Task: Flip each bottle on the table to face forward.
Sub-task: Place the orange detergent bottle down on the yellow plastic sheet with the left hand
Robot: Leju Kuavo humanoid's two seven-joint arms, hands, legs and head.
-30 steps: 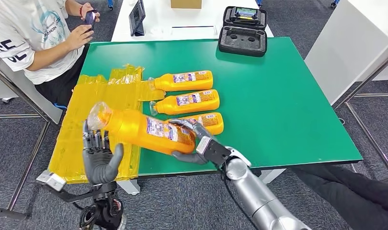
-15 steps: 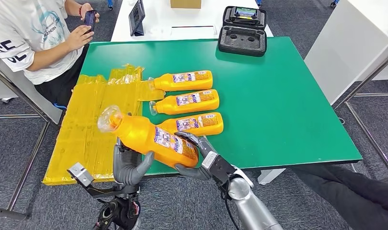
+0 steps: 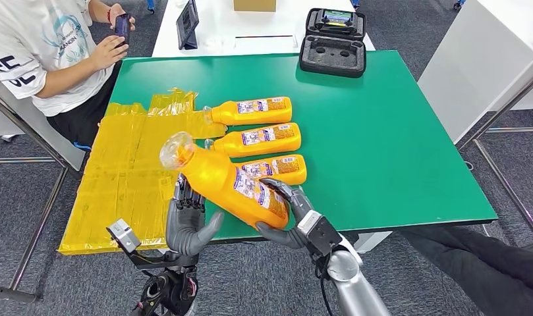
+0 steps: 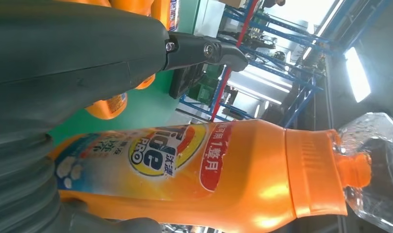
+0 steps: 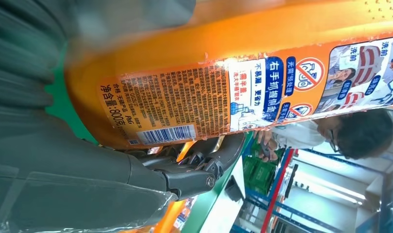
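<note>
1. Our right hand (image 3: 291, 217) grips the base end of a large orange plastic bottle with a clear cap (image 3: 227, 182), fingers wrapped over its printed label; we hold it tilted above the near edge of the green table (image 3: 382, 131), cap end raised toward the left.
2. Our left hand (image 3: 188, 224) sits just under the bottle's middle, palm toward the bottle and fingers apart; whether it touches the bottle, we cannot tell.
3. In the left wrist view the held bottle (image 4: 223, 174) shows its front logo; in the right wrist view the bottle (image 5: 243, 77) shows its barcode side.
4. Three more orange bottles lie on their sides in a row on the table: far (image 3: 253, 110), middle (image 3: 260, 139), near (image 3: 280, 168).
5. A crinkled yellow sheet (image 3: 125, 171) covers the table's left part.
6. A black open case (image 3: 334, 41) sits at the far edge.
7. A person in a white shirt (image 3: 33, 46) sits at the left, holding a phone (image 3: 123, 26).
</note>
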